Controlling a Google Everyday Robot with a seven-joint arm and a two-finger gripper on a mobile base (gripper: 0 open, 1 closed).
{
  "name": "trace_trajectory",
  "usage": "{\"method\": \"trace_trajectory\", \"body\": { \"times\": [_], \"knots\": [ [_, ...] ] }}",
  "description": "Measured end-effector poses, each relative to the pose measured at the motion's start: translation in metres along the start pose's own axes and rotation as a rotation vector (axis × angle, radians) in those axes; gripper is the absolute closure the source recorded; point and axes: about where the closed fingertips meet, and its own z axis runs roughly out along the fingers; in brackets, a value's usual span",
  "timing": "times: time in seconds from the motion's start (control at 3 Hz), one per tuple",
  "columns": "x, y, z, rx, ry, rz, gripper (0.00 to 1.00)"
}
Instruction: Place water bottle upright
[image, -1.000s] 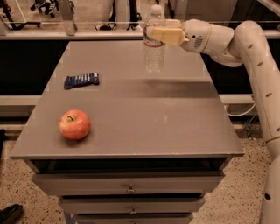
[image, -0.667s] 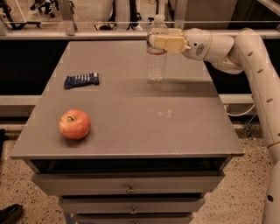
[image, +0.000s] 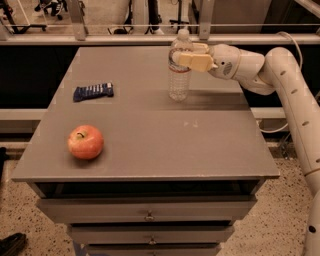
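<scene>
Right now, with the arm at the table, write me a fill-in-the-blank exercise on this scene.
1. The clear ribbed plastic water bottle stands ____ on the grey table.
2. The gripper is opening around the bottle's ____ half, below its white cap.
3. Of the round red apple and the dark blue packet, the ____ lies closer to the bottle.
Missing words: upright; upper; packet.

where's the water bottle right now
In the camera view, the water bottle is upright toward the table's far right, its upper part being released by the end effector, far from the apple.
</scene>
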Motion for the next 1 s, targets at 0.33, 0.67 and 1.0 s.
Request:
{"method": "trace_trajectory", "body": {
  "times": [0.33,0.67,1.0],
  "knots": [
    [0.0066,0.0017,-0.003,-0.003,-0.007,-0.015,0.53],
    [0.0111,0.0039,-0.0057,-0.006,-0.005,-0.022,0.22],
    [0.0111,0.004,-0.0057,-0.006,-0.005,-0.022,0.01]
  ]
}}
